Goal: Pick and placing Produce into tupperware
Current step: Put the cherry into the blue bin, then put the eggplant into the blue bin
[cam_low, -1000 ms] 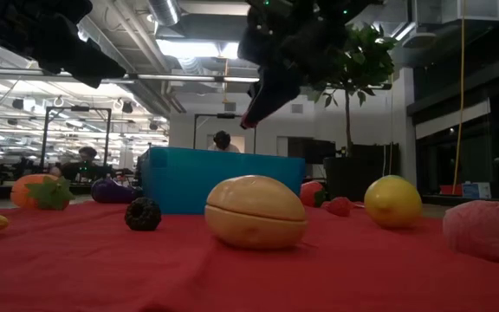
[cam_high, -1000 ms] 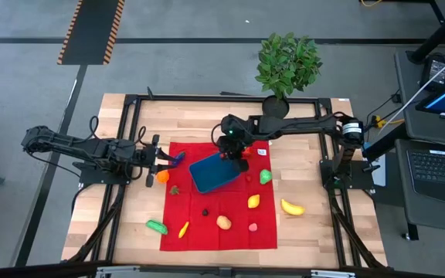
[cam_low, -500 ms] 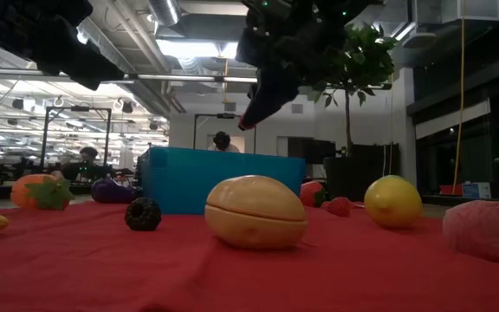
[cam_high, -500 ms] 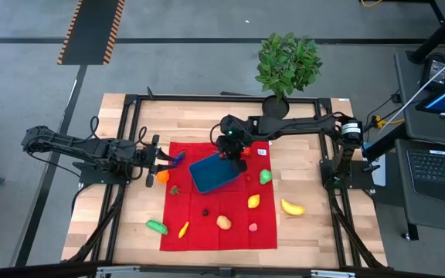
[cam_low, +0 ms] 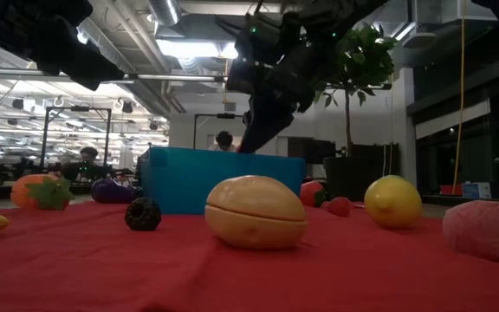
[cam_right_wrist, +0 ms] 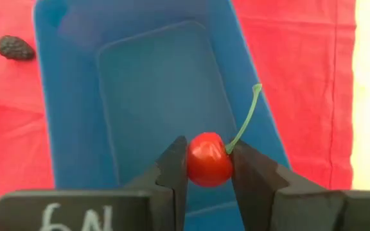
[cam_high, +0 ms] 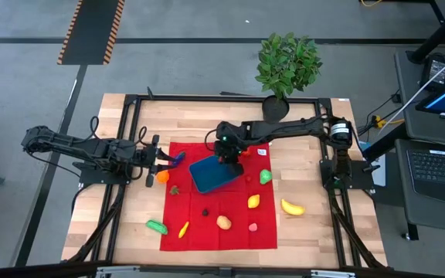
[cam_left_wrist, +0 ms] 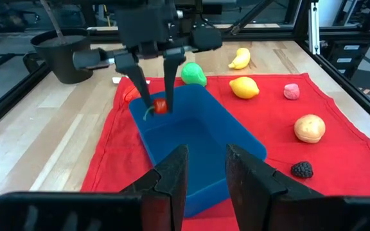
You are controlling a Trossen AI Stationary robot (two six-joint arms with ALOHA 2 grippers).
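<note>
High view: the blue tupperware (cam_high: 214, 174) lies tilted on the red cloth (cam_high: 219, 212) that covers the middle of the wooden table (cam_high: 307, 232). The right tool (cam_high: 226, 157) hangs over the tupperware's far edge, the side toward the potted plant (cam_high: 287, 66). The left tool (cam_high: 166, 164) waits just off the tupperware's left side, beside an orange fruit (cam_high: 162, 177). Produce is scattered on the near side of the tupperware: a lemon (cam_high: 253, 201), a tan potato (cam_high: 223, 222), a blackberry (cam_high: 205, 211), a pink piece (cam_high: 253, 228); a green piece (cam_high: 265, 176) lies to its right, and a banana (cam_high: 291, 207) farther right on bare wood.

Low view: the tupperware (cam_low: 222, 179) stands behind the potato (cam_low: 255, 211) and blackberry (cam_low: 143, 213); the right arm reaches down from above to its rim.

Left wrist view: the left tool (cam_left_wrist: 205, 173) has its fingers slightly apart with nothing between them, facing the tupperware (cam_left_wrist: 198, 147). Across the tupperware, the right tool (cam_left_wrist: 158, 106) pinches a red cherry (cam_left_wrist: 160, 105) just inside the far wall.

Right wrist view: the right tool (cam_right_wrist: 209, 163) is clamped on the cherry (cam_right_wrist: 208, 159), its green stem sticking up, held above the tupperware (cam_right_wrist: 153, 96), whose bottom is bare.
</note>
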